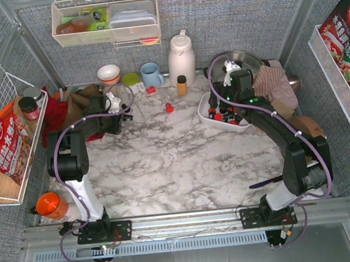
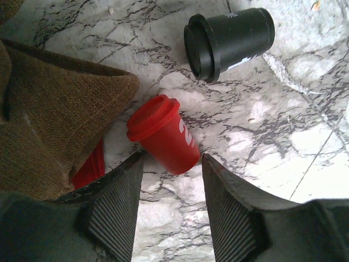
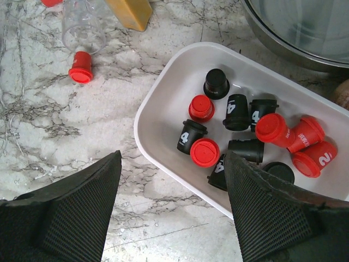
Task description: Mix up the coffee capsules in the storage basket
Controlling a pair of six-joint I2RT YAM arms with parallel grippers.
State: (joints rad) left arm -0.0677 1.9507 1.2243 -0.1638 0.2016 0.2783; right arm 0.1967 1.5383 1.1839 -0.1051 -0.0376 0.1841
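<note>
The white storage basket [image 1: 205, 115] sits at the back right of the marble table, and its rim also shows in the right wrist view [image 3: 146, 107]. It holds several coffee capsules, red [image 3: 205, 152] and black [image 3: 191, 136], mixed together. My right gripper [image 3: 172, 157] is open and empty, hovering over the basket's near-left rim [image 1: 225, 105]. My left gripper [image 2: 172, 164] is open at the back left [image 1: 121, 108]. A red capsule [image 2: 163, 134] lies on its side just ahead of its fingertips, with a black capsule [image 2: 229, 41] beyond it. Another red capsule [image 1: 169, 107] lies loose mid-table.
A brown cloth [image 2: 60, 120] lies left of the left gripper, with something red [image 2: 90, 169] under its edge. An amber bottle [image 1: 182, 84], white jug [image 1: 181, 57], blue mug [image 1: 151, 73] and lidded steel pot [image 1: 242, 61] stand at the back. An orange cup [image 1: 49, 204] is near left.
</note>
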